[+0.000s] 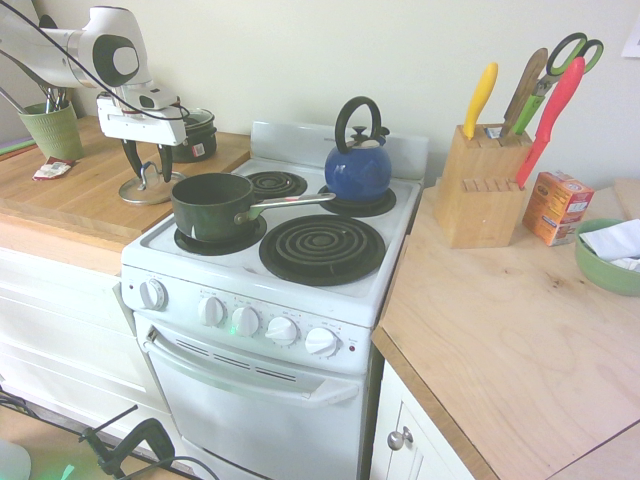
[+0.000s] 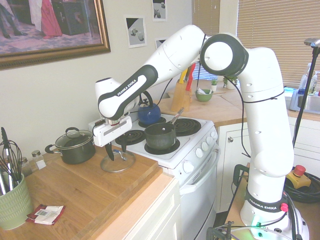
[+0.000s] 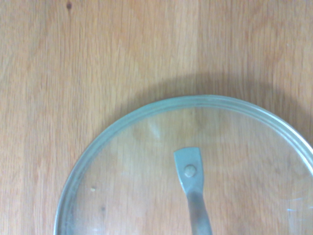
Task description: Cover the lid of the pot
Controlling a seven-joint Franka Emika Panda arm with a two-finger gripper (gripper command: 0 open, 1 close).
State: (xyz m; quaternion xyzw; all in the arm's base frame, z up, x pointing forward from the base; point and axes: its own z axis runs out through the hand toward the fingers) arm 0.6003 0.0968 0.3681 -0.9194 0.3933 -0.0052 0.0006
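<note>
- We see the gripper point(image 1: 148, 165) pointing down with its fingers spread, straddling the lid's handle, grasping nothing.
- The lid point(image 2: 117, 163) lies flat on the wooden counter point(image 2: 90, 195) beside the stove point(image 1: 290, 270).
- The pot point(image 1: 212, 205) sits uncovered on the front burner.

**Wooden counter beside the stove**

The wooden counter point(image 2: 95, 195) carries the glass lid point(image 2: 118, 163), lying flat near the stove point(image 2: 192, 150). Behind the lid stands a small black pot point(image 2: 75, 146); further from it, a green utensil cup point(image 2: 12, 202) and a small packet point(image 2: 46, 213).
</note>
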